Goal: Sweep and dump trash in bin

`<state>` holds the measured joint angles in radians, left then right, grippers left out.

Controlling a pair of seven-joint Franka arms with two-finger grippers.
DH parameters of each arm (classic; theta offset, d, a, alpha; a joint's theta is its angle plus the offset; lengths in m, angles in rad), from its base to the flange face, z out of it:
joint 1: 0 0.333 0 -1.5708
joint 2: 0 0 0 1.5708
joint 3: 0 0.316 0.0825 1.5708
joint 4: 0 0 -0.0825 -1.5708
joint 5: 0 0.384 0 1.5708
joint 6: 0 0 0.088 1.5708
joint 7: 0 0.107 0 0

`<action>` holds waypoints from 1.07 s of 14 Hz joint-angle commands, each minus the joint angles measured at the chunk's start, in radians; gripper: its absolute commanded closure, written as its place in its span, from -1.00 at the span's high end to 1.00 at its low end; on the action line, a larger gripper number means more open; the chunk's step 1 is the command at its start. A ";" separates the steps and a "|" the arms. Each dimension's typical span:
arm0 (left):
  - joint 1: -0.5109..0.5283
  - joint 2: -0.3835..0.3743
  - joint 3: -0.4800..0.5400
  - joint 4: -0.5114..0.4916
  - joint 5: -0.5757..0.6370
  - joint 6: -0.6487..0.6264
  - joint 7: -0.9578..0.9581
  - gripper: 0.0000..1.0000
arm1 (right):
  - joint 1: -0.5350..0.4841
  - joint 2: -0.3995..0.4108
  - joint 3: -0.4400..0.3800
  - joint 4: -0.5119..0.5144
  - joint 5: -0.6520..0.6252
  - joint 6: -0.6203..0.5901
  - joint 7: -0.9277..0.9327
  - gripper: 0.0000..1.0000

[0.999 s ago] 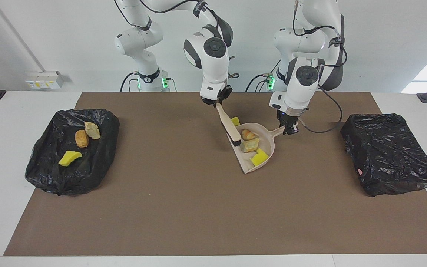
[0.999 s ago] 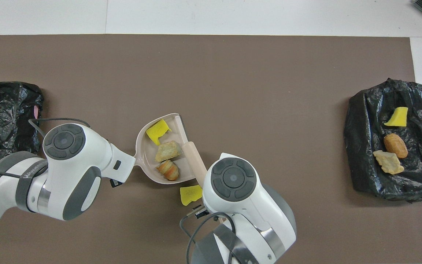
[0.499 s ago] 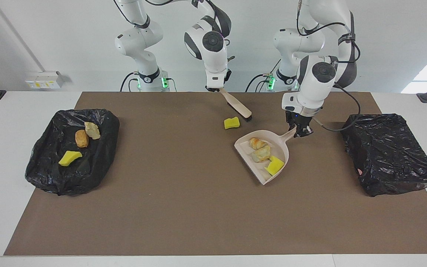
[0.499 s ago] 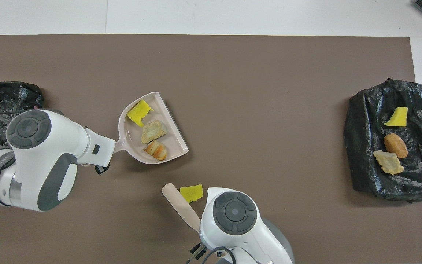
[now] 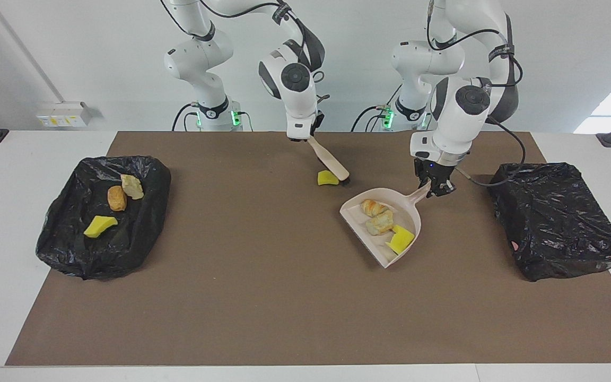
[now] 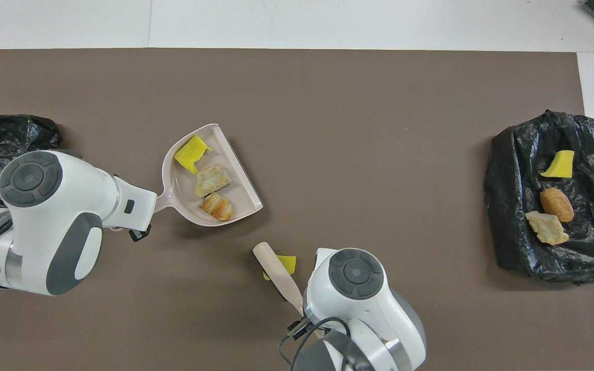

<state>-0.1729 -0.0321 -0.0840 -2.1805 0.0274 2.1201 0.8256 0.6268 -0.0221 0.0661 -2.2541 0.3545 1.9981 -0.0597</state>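
Presently left pincer (image 5: 433,187) pinches the dustpan (image 5: 385,225) handle; right pincer (image 5: 305,139) pinches the brush (image 5: 331,161), sponge chunk (image 5: 328,178) at its eleven o'clock.

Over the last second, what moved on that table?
The left claw carried the dustpan with three scraps toward the left arm's bin. The right claw pulled the brush back beside the loose sponge. Both grips and both bins unchanged.

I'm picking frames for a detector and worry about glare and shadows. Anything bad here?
Facing view: the black bag toward the left arm's end shows small glints, and the dustpan casts a soft shadow on the mat. Overhead view: even light, with a faint shadow under the dustpan.
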 commanded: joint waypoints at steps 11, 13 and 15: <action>-0.039 -0.083 -0.010 -0.114 0.011 -0.032 0.185 -1.00 | -0.363 0.050 -0.002 0.215 -0.142 -0.232 0.078 -1.00; -0.045 -0.077 -0.010 -0.114 0.011 -0.016 0.135 -1.00 | -0.406 0.045 -0.003 0.197 -0.184 -0.222 0.098 -1.00; -0.071 -0.065 -0.010 -0.122 0.011 0.021 0.074 -1.00 | -0.473 0.048 0.000 0.185 -0.242 -0.187 0.106 -1.00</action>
<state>-0.2135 -0.0782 -0.1041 -2.2702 0.0283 2.0965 0.9566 0.2110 0.0246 0.0535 -2.0592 0.1548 1.7894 0.0301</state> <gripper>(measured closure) 0.687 0.731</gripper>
